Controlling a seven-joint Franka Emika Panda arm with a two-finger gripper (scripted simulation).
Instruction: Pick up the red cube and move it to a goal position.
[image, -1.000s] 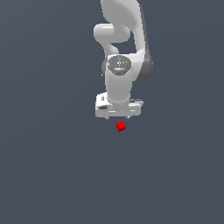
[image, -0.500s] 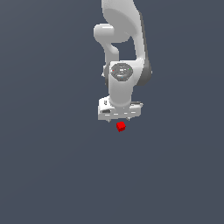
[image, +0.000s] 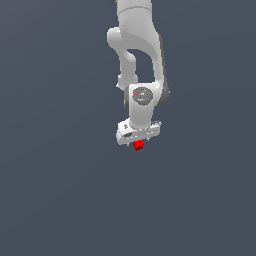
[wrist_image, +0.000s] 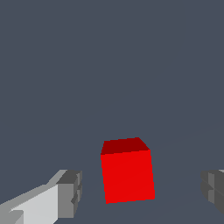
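Observation:
The red cube (image: 138, 145) is a small bright red block right under the white hand of the arm in the exterior view. In the wrist view the red cube (wrist_image: 127, 170) sits between the two grey fingertips with a gap on each side. My gripper (wrist_image: 142, 192) is open; one fingertip (wrist_image: 70, 192) and the other (wrist_image: 213, 189) stand apart from the cube and do not touch it. In the exterior view my gripper (image: 137, 142) hides behind the hand, with the cube showing just below it.
The flat dark grey surface (image: 60, 190) fills both views. The white arm (image: 137, 60) rises above the hand.
The hand has tilted and come down closer to the cube, which now shows tight under the hand. The cube has stayed in place.

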